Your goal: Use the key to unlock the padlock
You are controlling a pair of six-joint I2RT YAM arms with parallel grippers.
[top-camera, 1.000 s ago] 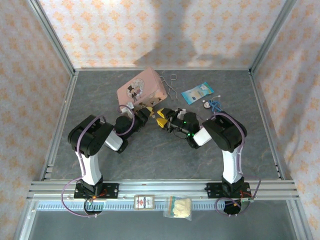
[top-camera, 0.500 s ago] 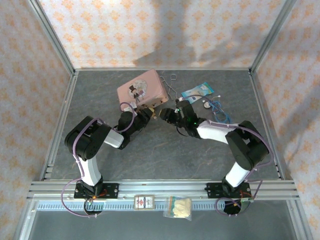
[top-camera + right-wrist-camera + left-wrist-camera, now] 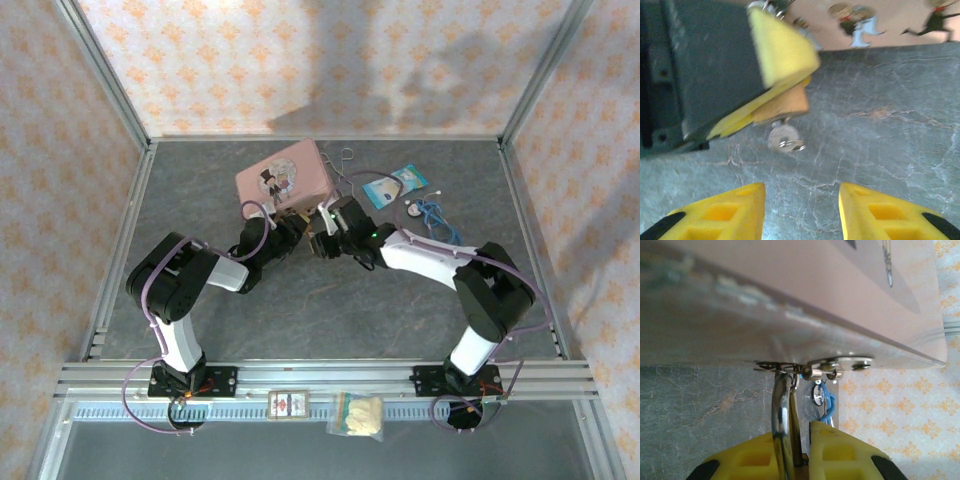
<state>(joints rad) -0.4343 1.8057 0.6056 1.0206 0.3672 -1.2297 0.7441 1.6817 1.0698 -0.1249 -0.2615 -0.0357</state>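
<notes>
Padlock (image 3: 782, 102) hung from the hasp (image 3: 840, 362) on the tin (image 3: 285, 178), clamped in the left gripper (image 3: 795, 440), which was closed tight on it. I saw the key (image 3: 785, 140) protruding beneath it, blurred. Right gripper (image 3: 801, 192) sat near the key, jaws wide, holding nothing. The tin's print showed cartoon figures, too blurred for detail.

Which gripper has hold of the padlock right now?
The left gripper: it is shut on the padlock. The right gripper is open, facing the key under it, gripping nothing.
</notes>
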